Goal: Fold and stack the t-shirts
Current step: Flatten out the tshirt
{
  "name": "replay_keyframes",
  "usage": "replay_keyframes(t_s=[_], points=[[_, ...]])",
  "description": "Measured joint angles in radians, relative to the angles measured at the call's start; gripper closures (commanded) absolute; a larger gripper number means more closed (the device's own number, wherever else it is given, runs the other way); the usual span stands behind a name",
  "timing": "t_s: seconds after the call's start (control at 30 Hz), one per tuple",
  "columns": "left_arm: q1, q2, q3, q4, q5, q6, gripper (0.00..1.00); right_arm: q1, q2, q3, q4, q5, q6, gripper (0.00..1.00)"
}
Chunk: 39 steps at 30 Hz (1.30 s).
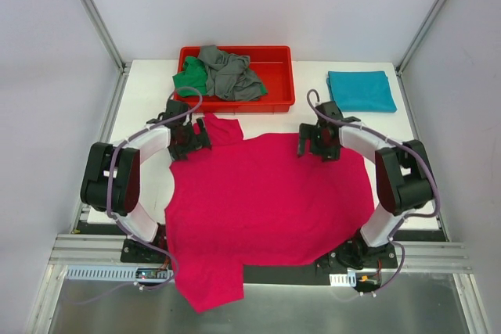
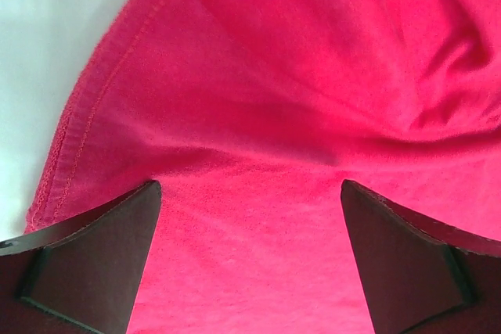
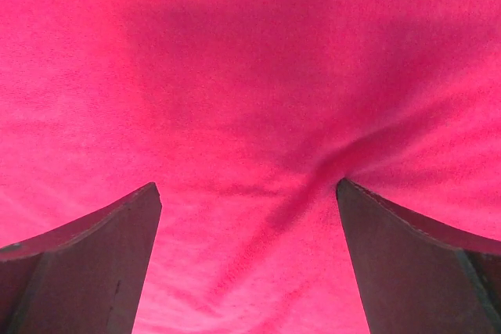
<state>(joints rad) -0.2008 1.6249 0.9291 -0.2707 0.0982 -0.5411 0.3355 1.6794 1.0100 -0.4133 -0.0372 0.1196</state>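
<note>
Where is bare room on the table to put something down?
Bare white table: the far-left corner beside the rectangular red plastic tray, and a narrow strip between tray and folded teal fabric t-shirt. The spread magenta-pink fabric t-shirt crowds the middle.

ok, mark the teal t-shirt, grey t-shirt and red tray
teal t-shirt (image 1: 361,91): top view, centre of folded cloth.
grey t-shirt (image 1: 231,74): top view, middle of crumpled heap.
red tray (image 1: 278,105): top view, near wall.

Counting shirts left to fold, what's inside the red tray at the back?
A crumpled grey t-shirt with a green t-shirt on its left lie in the red tray; its right end shows bare. Anything beneath the two shirts is covered by their fabric.
</note>
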Motion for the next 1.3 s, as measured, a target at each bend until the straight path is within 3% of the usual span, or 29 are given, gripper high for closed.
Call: replay_keyframes(t_s=[0.33, 0.67, 0.8, 1.0, 1.13, 1.3], points=[[0.166, 0.026, 0.034, -0.021, -0.031, -0.004, 0.01, 0.000, 0.170, 0.202, 0.047, -0.116, 0.004, 0.04], [0.183, 0.061, 0.088, -0.063, -0.100, -0.006, 0.01, 0.000, 0.175, 0.219, 0.048, -0.126, -0.003, 0.04], [0.183, 0.075, 0.132, -0.074, -0.105, -0.002, 0.01, 0.000, 0.087, 0.179, 0.033, -0.093, -0.016, 0.04], [0.183, 0.040, 0.125, -0.078, -0.085, -0.003, 0.01, -0.004, -0.176, 0.007, -0.011, -0.014, -0.022, 0.04], [0.172, -0.127, 0.012, -0.078, -0.060, -0.026, 0.01, -0.010, -0.315, -0.146, -0.038, 0.028, -0.017, 0.04], [0.090, -0.271, -0.145, -0.062, 0.000, -0.063, 0.01, -0.019, -0.342, -0.246, -0.060, 0.050, -0.014, 0.04]])
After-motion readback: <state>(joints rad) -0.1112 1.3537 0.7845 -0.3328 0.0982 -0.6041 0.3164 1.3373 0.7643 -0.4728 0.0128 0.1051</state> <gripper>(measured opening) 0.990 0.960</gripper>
